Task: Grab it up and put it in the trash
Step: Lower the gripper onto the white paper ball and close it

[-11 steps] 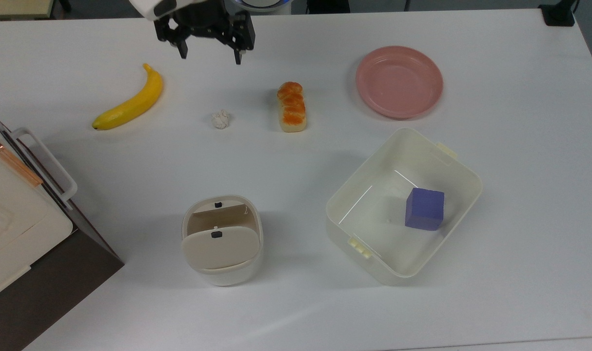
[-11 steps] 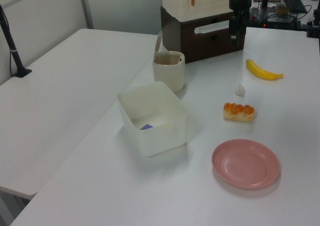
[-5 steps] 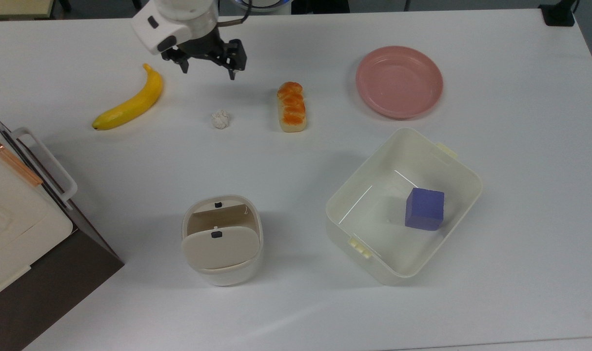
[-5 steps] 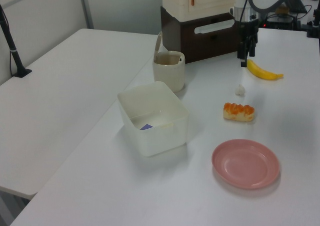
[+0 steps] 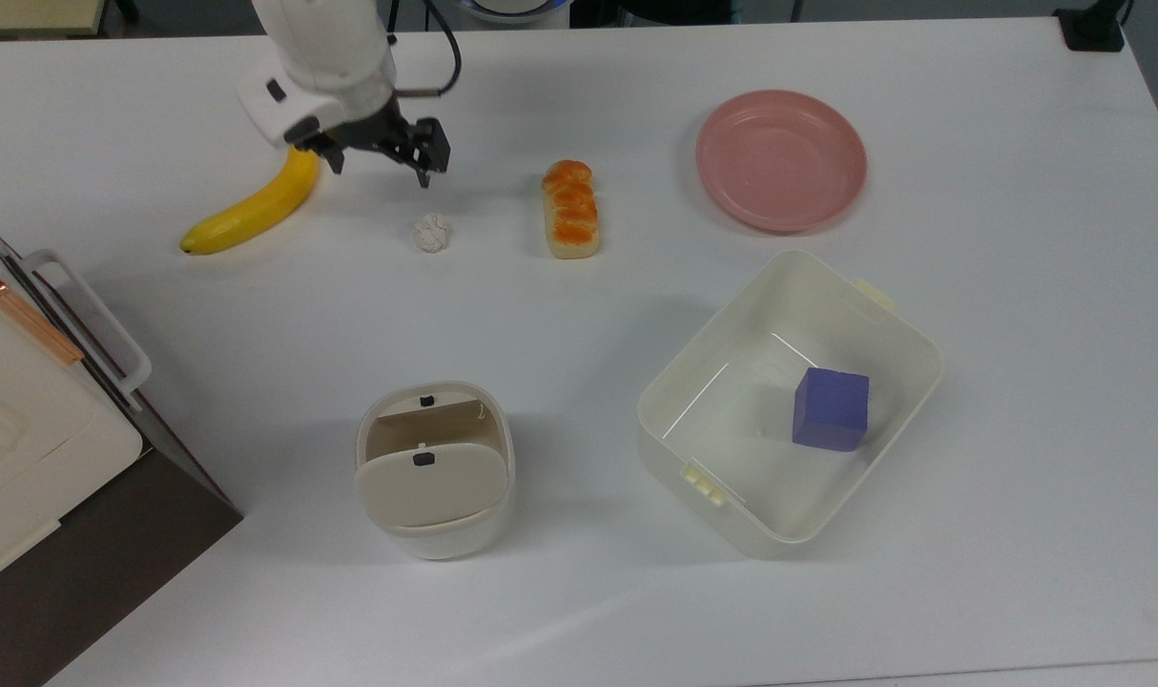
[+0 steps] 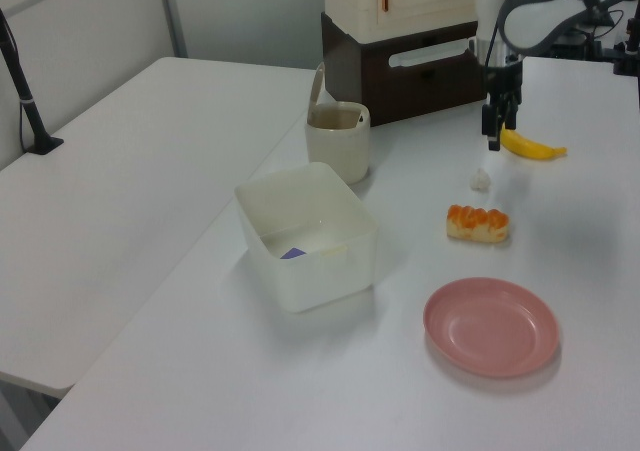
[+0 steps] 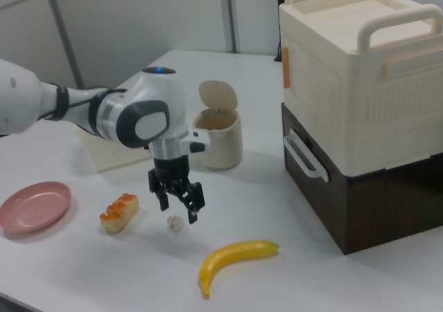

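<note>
White tabletop (image 5: 579, 592) under your arm, and the paper wad (image 5: 432, 233) lies on it untouched, between the banana (image 5: 255, 204) and the bread roll (image 5: 570, 209), toward the far edge in the top view. Your gripper (image 5: 379, 164) hangs above the table just beside the banana's stem end, fingers spread apart and empty, with the wad a little nearer the top view's bottom edge. In the right view the gripper (image 7: 176, 205) hovers just over the wad (image 7: 176, 223), not touching it. Your bin (image 5: 435, 469) stands well apart from the wad, toward the table's near edge in the top view, flap lid tilted. Beside it sits the tub (image 5: 789, 401) with a blue cube (image 5: 832, 408) inside. Pink plate (image 5: 781, 158) rests beyond the tub.
</note>
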You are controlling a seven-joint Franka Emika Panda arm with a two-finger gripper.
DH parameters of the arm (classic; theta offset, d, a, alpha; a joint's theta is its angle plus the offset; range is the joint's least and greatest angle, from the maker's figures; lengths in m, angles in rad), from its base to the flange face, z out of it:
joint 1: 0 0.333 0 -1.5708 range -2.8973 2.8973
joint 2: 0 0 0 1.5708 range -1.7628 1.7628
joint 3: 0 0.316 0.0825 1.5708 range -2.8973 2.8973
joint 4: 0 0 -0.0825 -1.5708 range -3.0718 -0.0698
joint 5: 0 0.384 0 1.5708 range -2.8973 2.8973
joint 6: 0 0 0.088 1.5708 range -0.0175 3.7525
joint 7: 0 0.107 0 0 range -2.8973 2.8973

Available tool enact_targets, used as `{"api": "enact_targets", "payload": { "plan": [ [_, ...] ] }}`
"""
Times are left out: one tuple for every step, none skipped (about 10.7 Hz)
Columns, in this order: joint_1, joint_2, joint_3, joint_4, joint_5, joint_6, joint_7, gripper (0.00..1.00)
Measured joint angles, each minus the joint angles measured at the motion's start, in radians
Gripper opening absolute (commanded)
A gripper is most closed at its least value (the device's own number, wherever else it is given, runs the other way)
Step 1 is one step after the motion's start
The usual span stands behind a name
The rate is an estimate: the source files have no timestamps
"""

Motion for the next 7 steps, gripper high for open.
{"api": "enact_targets", "payload": {
  "plan": [
    [0.005, 0.041, 0.003, 0.0, 0.0, 0.037, -0.002, 0.96],
    [0.009, 0.074, 0.01, 0.002, 0.0, 0.062, -0.002, 0.97],
    [0.018, 0.094, 0.014, 0.004, 0.0, 0.073, -0.003, 0.97],
    [0.028, 0.102, 0.02, 0.006, 0.0, 0.075, -0.003, 0.98],
    [0.035, 0.102, 0.027, 0.013, 0.0, 0.075, -0.003, 0.98],
    [0.036, 0.101, 0.038, 0.025, 0.0, 0.075, -0.003, 0.97],
    [0.036, 0.101, 0.047, 0.033, 0.0, 0.075, -0.003, 0.96]
  ]
}}
